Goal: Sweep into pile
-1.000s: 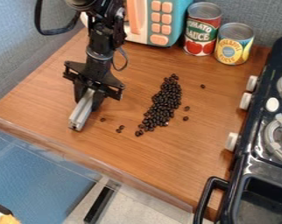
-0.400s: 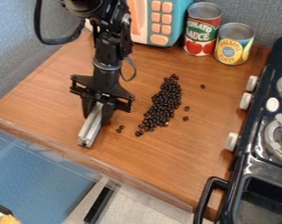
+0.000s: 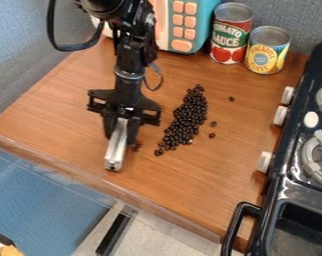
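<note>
Gripper (image 3: 120,132) clamped on grey bar (image 3: 116,152); parted bar's width

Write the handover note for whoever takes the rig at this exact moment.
Gripper: fingers closed on a grey bar, left of the main pile.
Main pile: dark bean-like pieces in a long, uneven heap mid-counter.
Done: most pieces lie together.
Left: gather three strays on the pile's right and the few loose pieces just right of the bar.
</note>
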Tool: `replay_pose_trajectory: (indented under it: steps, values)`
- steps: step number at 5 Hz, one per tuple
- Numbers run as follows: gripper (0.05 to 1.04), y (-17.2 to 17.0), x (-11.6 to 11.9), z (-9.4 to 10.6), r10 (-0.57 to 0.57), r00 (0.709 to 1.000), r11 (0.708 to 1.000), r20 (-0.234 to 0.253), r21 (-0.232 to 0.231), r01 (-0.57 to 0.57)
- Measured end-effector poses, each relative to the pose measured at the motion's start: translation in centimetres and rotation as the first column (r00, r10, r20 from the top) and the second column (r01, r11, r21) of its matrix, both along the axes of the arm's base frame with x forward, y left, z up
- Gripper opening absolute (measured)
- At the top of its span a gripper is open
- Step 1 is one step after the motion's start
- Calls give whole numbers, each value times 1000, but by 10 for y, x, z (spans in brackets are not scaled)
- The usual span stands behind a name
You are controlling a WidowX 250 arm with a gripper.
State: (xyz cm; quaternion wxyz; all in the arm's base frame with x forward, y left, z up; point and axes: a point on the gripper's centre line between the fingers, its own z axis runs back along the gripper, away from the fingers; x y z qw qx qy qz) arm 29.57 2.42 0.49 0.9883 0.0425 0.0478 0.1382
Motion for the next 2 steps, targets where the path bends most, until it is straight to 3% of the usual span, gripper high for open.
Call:
replay_pose_trajectory:
  steps: [2]
  values:
    - [386, -19, 11, -1, 69, 997, 996, -17, -54, -70]
